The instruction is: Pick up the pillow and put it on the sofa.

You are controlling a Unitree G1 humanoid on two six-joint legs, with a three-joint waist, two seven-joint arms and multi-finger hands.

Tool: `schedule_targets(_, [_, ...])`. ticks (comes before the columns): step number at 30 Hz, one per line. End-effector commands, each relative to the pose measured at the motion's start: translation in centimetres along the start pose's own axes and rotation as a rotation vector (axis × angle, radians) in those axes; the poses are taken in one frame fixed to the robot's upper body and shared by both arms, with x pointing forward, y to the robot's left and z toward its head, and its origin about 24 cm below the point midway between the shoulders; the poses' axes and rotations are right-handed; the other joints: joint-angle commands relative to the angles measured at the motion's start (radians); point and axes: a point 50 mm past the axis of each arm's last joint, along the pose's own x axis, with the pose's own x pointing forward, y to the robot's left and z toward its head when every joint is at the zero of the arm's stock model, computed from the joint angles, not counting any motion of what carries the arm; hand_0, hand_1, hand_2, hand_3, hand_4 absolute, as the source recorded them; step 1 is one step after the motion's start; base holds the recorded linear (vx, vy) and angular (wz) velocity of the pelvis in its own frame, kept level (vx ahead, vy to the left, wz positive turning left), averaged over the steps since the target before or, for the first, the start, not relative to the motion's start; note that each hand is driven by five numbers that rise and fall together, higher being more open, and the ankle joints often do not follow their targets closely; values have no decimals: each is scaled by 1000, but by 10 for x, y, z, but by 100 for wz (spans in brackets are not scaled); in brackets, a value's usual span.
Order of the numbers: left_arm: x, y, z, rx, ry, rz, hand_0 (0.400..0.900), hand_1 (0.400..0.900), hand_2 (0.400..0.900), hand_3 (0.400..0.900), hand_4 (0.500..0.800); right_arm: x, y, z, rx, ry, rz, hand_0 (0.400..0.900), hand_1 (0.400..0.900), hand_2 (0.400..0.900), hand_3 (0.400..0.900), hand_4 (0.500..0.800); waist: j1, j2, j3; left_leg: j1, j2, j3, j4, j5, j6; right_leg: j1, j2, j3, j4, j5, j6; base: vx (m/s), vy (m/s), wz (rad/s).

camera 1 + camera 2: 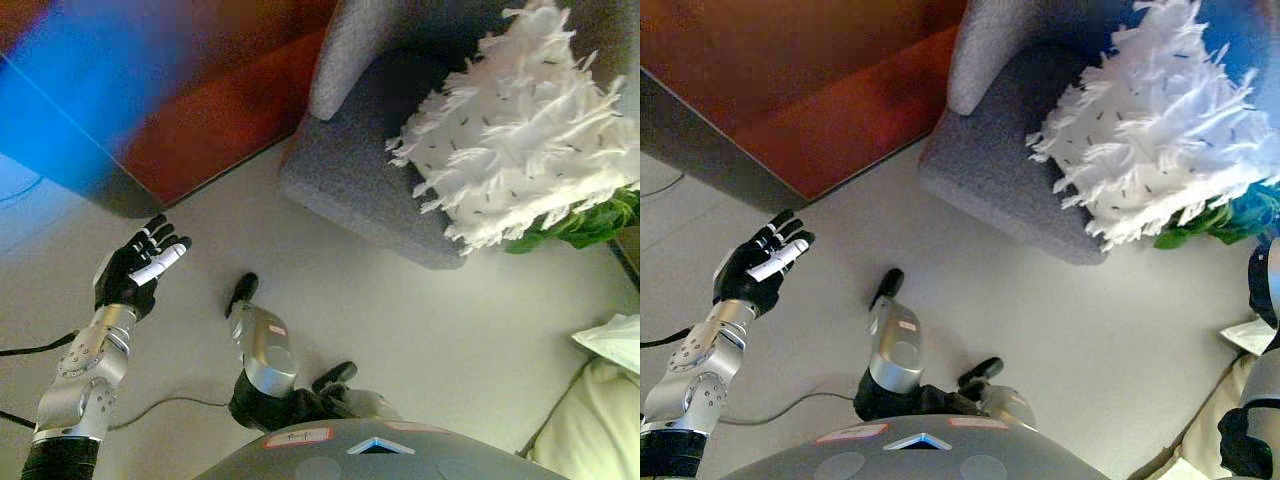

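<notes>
The white feathery pillow (525, 135) lies in the upper right of the frame, resting on the seat of the grey sofa (350, 180), with its lower right corner reaching past the seat's front edge over some green leaves (590, 225). Judging from how it lies, the placing part of the task looks done or nearly so, and no hand touches it. The main risk is that overhanging corner: if the pillow's weight sits too far forward, or if an arm brushes it while swinging, it could slide off the cushion onto the pale floor (420, 320) beside the plant. Its long, loose fringe would also snag easily on fingers that pass close. The left hand (140, 265) hangs in the lower left of the frame, well apart from the sofa, above the floor; its fingers are straight and spread, palm up, holding nothing. A reach from there would have to cross the whole middle of the frame, and it would come at the sofa's near arm first, so a careless sweep could knock the seat edge. The right hand (1240, 445) shows only at the lower right edge of the right eye view as a dark shape, and whether its fingers are open or curled cannot be told. Beside it lies a cream cushion (590, 430), close enough for that arm to catch on it when it moves.
</notes>
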Motion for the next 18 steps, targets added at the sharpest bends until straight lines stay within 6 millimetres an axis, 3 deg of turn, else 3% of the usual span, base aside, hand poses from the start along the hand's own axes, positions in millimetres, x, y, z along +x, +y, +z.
schedule_targets(1, [-4,-22,5,20,-27,-98,900,900,900,900,800,12,-48,16,-7,-161,-234,900,900,900,900,800,-24,15,-155,132,20,92,-59,-55,56,45,-87,0,10,32,86,-28,183,-25])
schedule_targets(9, [-2,-40,-10,-45,3,-168,900,900,900,900,800,-6,-36,24,203,-283,-141,900,900,900,900,800,-107,37,-195,187,-14,159,-78,-49,80,32,-127,-1,28,52,75,-97,134,-16])
schedule_targets(18, [7,-66,-25,-119,-11,-237,900,900,900,900,800,-67,-15,0,397,-417,-38,900,900,900,900,800,-245,85,-216,236,-36,212,-95,-71,104,-19,-142,67,64,57,70,-85,88,-21])
